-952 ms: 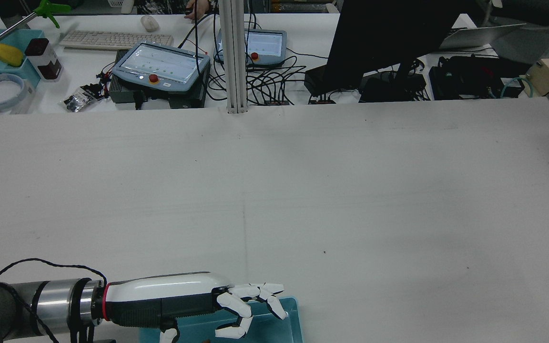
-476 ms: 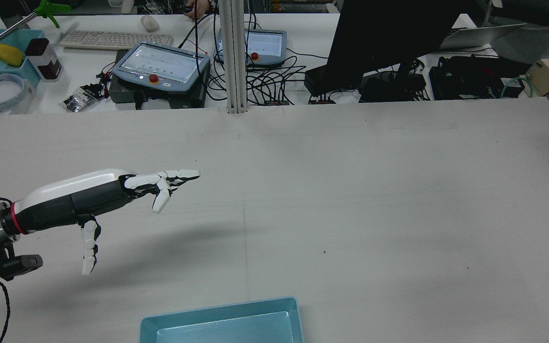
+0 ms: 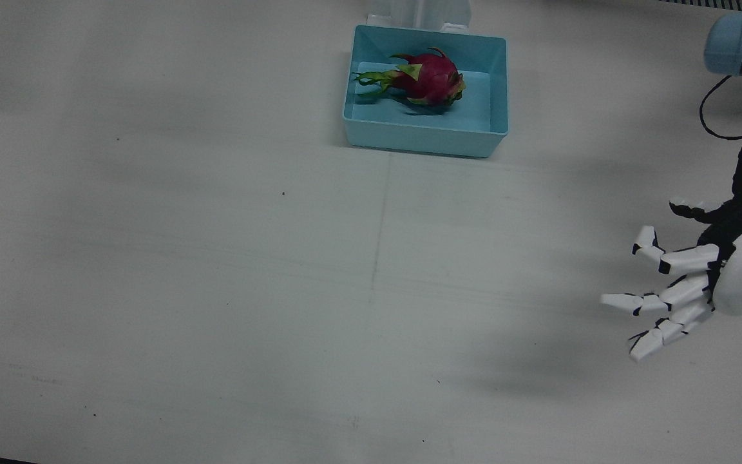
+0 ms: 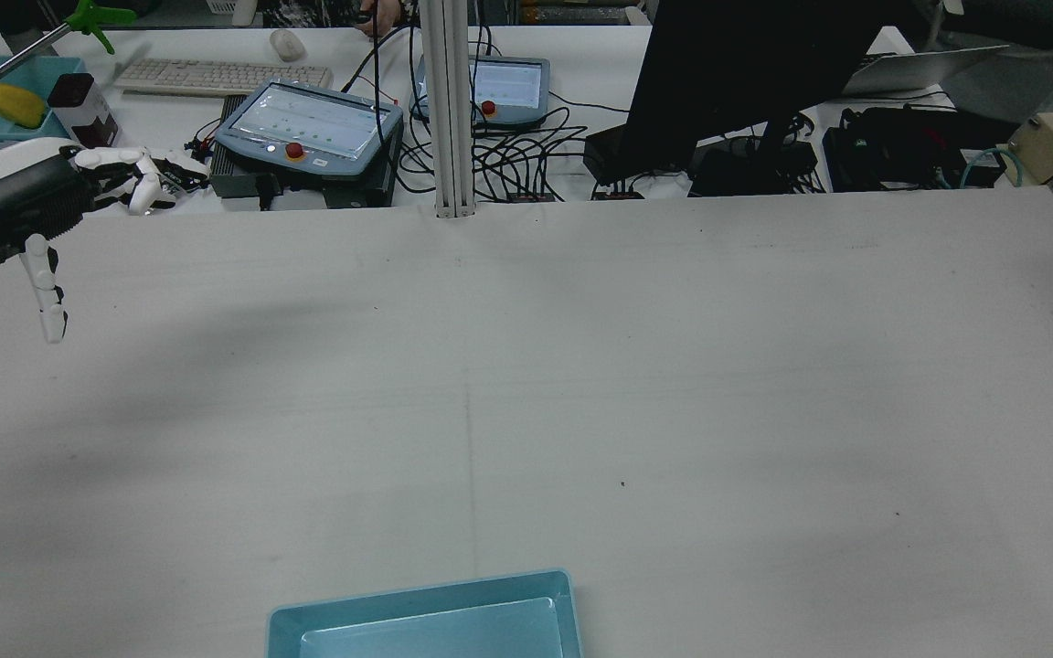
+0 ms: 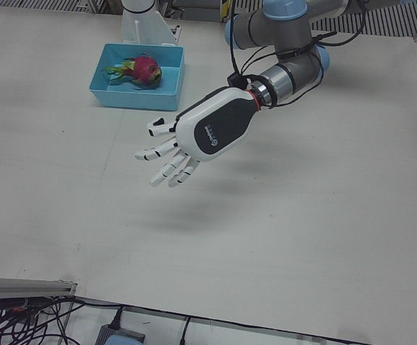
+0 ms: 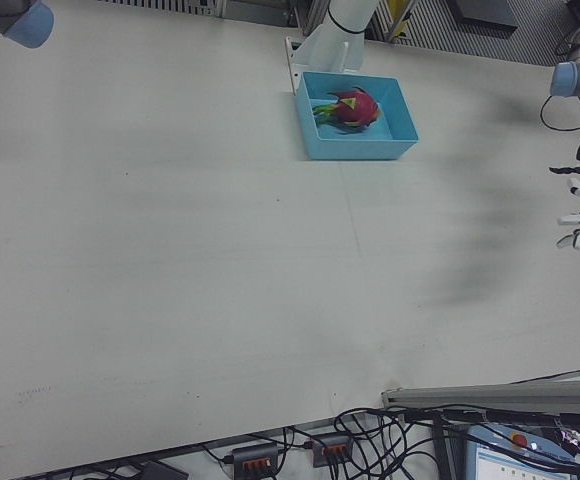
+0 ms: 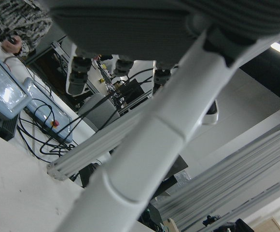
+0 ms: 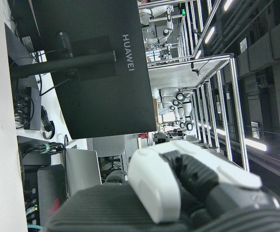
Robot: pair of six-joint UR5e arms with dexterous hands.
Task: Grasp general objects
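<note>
Presently between grasps. Left robot hand [image 3: 686,283] raised clear of the worktop [image 3: 216,290], at about 3 o'clock in the front view, fingers [image 5: 162,152] spread and released, grasping nothing. Dragon fruit [image 3: 426,77] lying on its side inside the blue bin [image 3: 422,138], at about 12 o'clock in the same view, leafy end toward 9 o'clock; well apart from the robot hand. Nothing else to grasp visible on the worktop. Right robot hand [image 8: 178,193] glimpsed only in its own camera, too close to tell whether released or clenched.

Step in hand, as judged: placing apparently done, with the fruit resting in the bin and the empty robot hand still moving away to one side; alternatively, approach to a fresh grasp not yet begun.

Next move, if a grasp of the fruit is intended: travel toward 11 o'clock across the worktop, descent over the bin with fingers kept wide, closure around the red body rather than the thin scales, care against catching the bin wall.
</note>
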